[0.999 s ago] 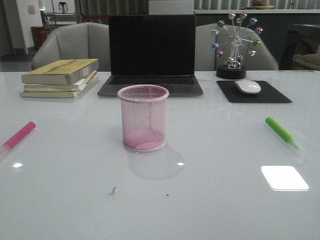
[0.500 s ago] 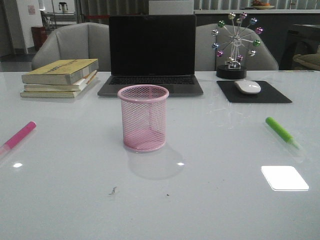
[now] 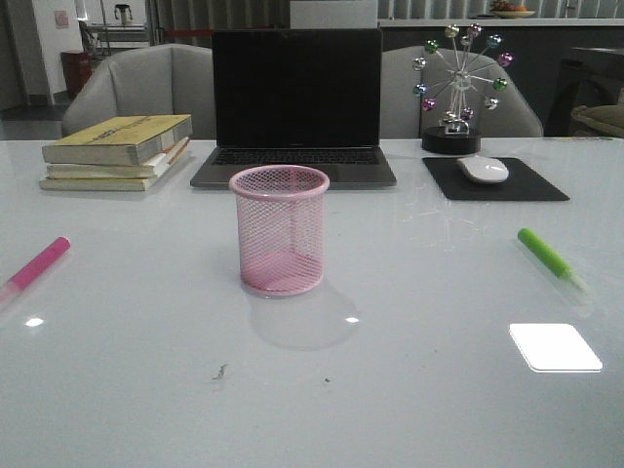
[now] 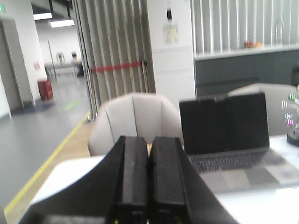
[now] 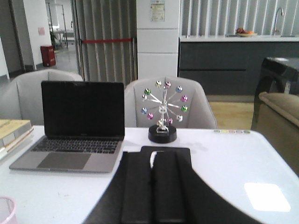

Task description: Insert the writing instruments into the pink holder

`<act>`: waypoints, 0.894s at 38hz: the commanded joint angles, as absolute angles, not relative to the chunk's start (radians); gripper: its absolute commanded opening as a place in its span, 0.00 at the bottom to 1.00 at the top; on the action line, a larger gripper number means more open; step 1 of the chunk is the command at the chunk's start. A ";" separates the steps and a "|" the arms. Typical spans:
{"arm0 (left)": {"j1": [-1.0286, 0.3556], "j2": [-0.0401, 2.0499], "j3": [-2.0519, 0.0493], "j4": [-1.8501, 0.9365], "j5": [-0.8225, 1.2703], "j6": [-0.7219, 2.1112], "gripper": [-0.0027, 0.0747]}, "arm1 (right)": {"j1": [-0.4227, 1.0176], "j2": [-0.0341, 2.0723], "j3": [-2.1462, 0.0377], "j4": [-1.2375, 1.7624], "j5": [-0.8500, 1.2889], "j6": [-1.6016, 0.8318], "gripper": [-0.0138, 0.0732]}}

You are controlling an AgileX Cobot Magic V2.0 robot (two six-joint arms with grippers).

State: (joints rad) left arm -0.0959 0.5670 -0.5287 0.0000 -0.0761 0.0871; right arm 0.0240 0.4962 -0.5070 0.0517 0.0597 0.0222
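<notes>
Pink holder (image 3: 280,230) upright, centre; pink marker (image 3: 39,263) at 9 o'clock, green marker (image 3: 547,253) at 3; left gripper (image 4: 149,182) and right gripper (image 5: 155,186) both pinched closed, empty: open wide before descending, grasp each barrel mid-length.

Holder (image 3: 280,230) mid-table before laptop (image 3: 295,107), 1 marker (image 3: 36,265) far left, 1 marker (image 3: 550,256) far right.

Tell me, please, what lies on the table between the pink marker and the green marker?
In the front view, the pink holder stands upright between the pink marker and the green marker, touching neither.
</notes>
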 commanded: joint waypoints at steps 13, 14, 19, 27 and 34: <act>-0.096 0.814 -0.575 -0.067 -0.131 0.085 0.15 | 0.028 0.764 -0.545 0.052 0.054 0.016 0.23; -0.096 0.822 -0.575 -0.067 -0.127 0.085 0.16 | 0.028 0.776 -0.545 0.052 0.059 0.016 0.23; -0.096 0.855 -0.575 -0.067 -0.127 0.085 0.26 | 0.028 0.820 -0.545 0.052 0.085 0.016 0.31; -0.096 0.859 -0.575 -0.067 -0.125 0.085 0.57 | 0.028 0.845 -0.545 0.052 0.099 0.016 0.69; -0.096 0.859 -0.566 -0.067 -0.122 0.085 0.56 | 0.028 0.850 -0.543 0.052 0.101 0.016 0.71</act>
